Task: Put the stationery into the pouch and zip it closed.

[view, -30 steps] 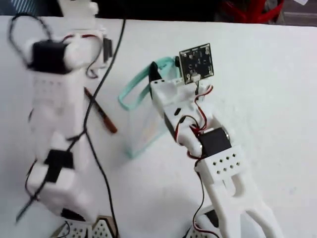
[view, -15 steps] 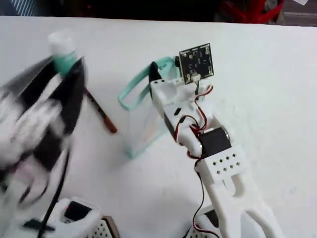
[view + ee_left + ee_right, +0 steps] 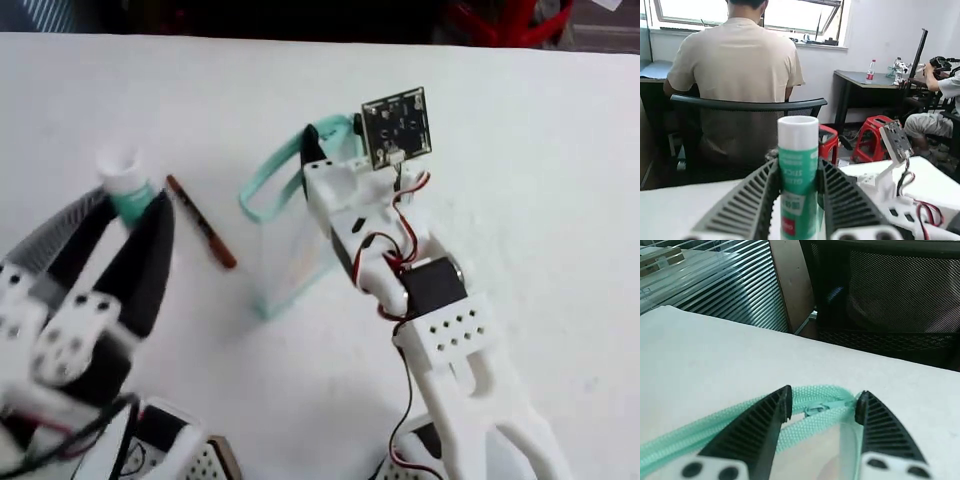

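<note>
My left gripper (image 3: 130, 207) is shut on a green and white glue stick (image 3: 124, 180) and holds it upright near the table's left side; in the left wrist view the glue stick (image 3: 798, 150) stands between the black fingers (image 3: 760, 195). A brown pen (image 3: 200, 222) lies on the table between the glue stick and the clear pouch (image 3: 290, 250). The pouch has a teal zipper, stands on edge and gapes at the top. My right gripper (image 3: 322, 150) grips the pouch's far end. In the right wrist view the right gripper (image 3: 822, 401) has its tips either side of the zipper band (image 3: 740, 422), beside the zipper pull (image 3: 815, 409).
The right arm's body (image 3: 440, 310) runs from the pouch toward the near edge, with red and black wires on it. The left arm's base (image 3: 170, 450) sits at the near left corner. White table (image 3: 520, 180) lies open to the right and far side.
My left arm has swung back toward the near left with the glue stick in its gripper. The right arm and the pouch have not moved.
</note>
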Robot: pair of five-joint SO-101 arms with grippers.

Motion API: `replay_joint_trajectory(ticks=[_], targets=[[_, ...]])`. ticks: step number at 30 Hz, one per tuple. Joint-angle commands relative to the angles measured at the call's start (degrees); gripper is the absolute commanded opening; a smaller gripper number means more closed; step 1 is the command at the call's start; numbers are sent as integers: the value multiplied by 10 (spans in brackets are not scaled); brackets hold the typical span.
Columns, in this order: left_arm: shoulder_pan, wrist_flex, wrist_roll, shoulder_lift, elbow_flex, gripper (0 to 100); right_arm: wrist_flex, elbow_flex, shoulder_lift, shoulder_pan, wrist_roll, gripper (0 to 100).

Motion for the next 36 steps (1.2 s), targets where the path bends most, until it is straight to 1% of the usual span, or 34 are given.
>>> replay_joint_trajectory(ticks=[1, 5, 7, 9, 13, 15, 20, 26, 30, 36], targets=[[11, -245, 3, -86, 255, 37, 6, 42, 12, -1, 2, 205], [12, -469, 2, -132, 435, 37, 7, 42, 12, -1, 2, 205], [12, -542, 2, -127, 484, 37, 7, 42, 12, -1, 2, 205], [15, -576, 4, -110, 505, 37, 7, 42, 12, -1, 2, 205], [54, -593, 1, -58, 504, 37, 7, 42, 12, 1, 2, 205], [71, -620, 1, -31, 508, 37, 7, 43, 12, 2, 2, 205], [78, -665, 1, 25, 509, 37, 0, 55, 12, -1, 2, 205], [72, -673, 1, 83, 509, 37, -10, 59, 12, 2, 2, 205], [65, -668, 1, 97, 511, 37, -10, 59, 11, 2, 2, 205], [28, -668, 2, 96, 532, 37, -10, 59, 11, 2, 2, 205]])
